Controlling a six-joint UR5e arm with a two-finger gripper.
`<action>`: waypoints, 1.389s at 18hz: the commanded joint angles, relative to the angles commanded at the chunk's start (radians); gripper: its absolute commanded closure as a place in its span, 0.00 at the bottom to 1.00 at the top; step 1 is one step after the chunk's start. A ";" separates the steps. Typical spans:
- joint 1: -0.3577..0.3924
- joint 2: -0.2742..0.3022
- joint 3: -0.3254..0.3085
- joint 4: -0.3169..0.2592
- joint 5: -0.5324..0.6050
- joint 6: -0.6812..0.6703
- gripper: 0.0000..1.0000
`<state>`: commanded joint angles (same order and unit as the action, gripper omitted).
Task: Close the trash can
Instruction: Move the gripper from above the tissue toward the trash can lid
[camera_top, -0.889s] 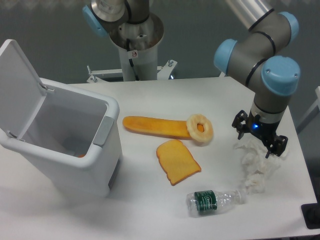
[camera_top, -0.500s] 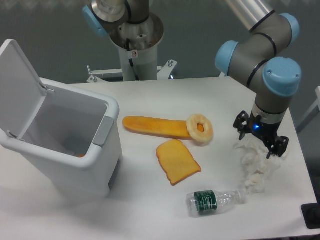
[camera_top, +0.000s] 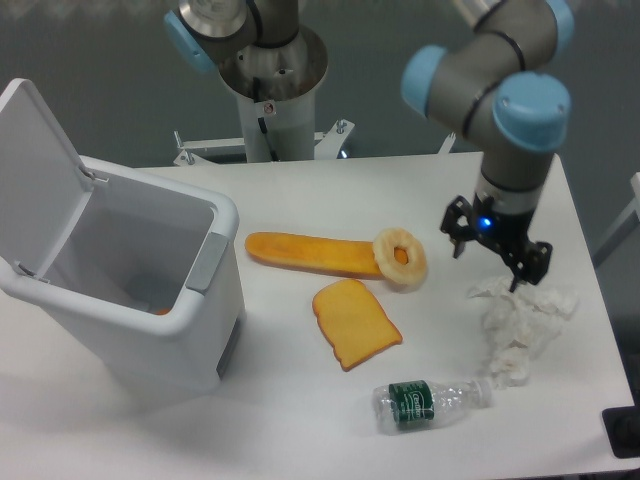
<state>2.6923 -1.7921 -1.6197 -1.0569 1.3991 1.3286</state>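
- Trash can (camera_top: 150, 300): far left of worktop (camera_top: 300, 430), large white bin, lid (camera_top: 35, 170) swung up and back on its hinge, mouth open, grey latch (camera_top: 208, 262) on front wall; something orange glimpsed at the bottom, not identifiable; unchanged over the last second
- Long orange slab (camera_top: 310, 254): lying flat at centre, just right of the bin
- Toast-shaped slice (camera_top: 355, 322): lying flat, just in front of the slab, apart from it
- Ring-shaped piece (camera_top: 400, 256): resting on the right end of the slab
- Plastic bottle (camera_top: 432, 400): on its side near front edge, green label, clear body
- Crumpled white tissue (camera_top: 520, 325): right side of worktop, loose heap, untouched
- Claw (camera_top: 497, 252): empty, fingers spread fairly wide, pointing down above the tissue's upper left edge
- Change: arm (camera_top: 500, 110) shifted left and slightly up from above the tissue, now nearer the ring-shaped piece; nothing on the worktop displaced
- Bearing on task: lid not yet touched, claw well apart from the bin; leftward drift judged to be the start of travel across the worktop toward the raised lid, to be pushed forward and down
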 joint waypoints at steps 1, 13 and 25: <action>-0.011 0.035 -0.023 0.000 0.001 -0.037 0.00; -0.271 0.252 -0.106 -0.015 0.001 -0.397 0.00; -0.422 0.416 -0.115 -0.117 -0.029 -0.558 0.00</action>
<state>2.2706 -1.3760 -1.7349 -1.1735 1.3699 0.7703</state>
